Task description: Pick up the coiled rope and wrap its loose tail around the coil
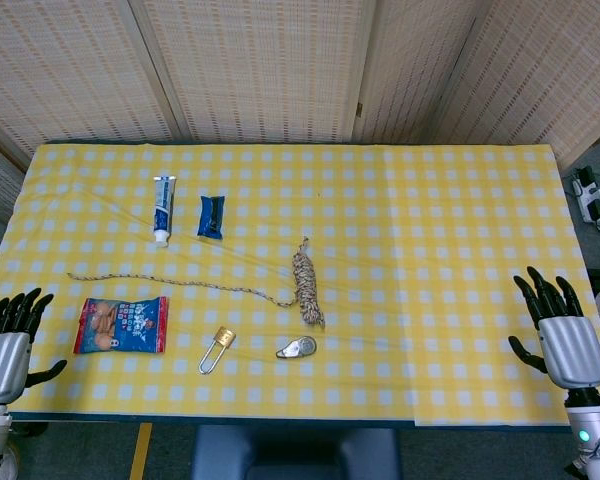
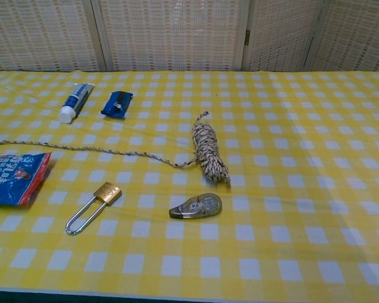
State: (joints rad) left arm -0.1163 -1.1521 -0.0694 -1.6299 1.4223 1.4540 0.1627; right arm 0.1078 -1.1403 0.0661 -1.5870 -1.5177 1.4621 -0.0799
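A speckled coiled rope (image 1: 306, 285) (image 2: 210, 151) lies lengthwise near the middle of the yellow checked table (image 1: 430, 220). Its loose tail (image 1: 170, 282) (image 2: 82, 149) runs off to the left across the cloth. My left hand (image 1: 8, 345) hovers at the table's front left corner, fingers spread, holding nothing. My right hand (image 1: 560, 330) hovers at the front right edge, fingers also spread and empty. The right hand is far from the rope; the left is near the end of its tail. The chest view shows neither hand.
A toothpaste tube (image 1: 163, 208) (image 2: 74, 101) and a blue packet (image 1: 211, 216) (image 2: 117, 104) lie behind the tail. A snack bag (image 1: 121, 325) (image 2: 12, 178), a brass padlock (image 1: 218, 347) (image 2: 95, 205) and a correction tape dispenser (image 1: 296, 347) (image 2: 196, 206) lie in front.
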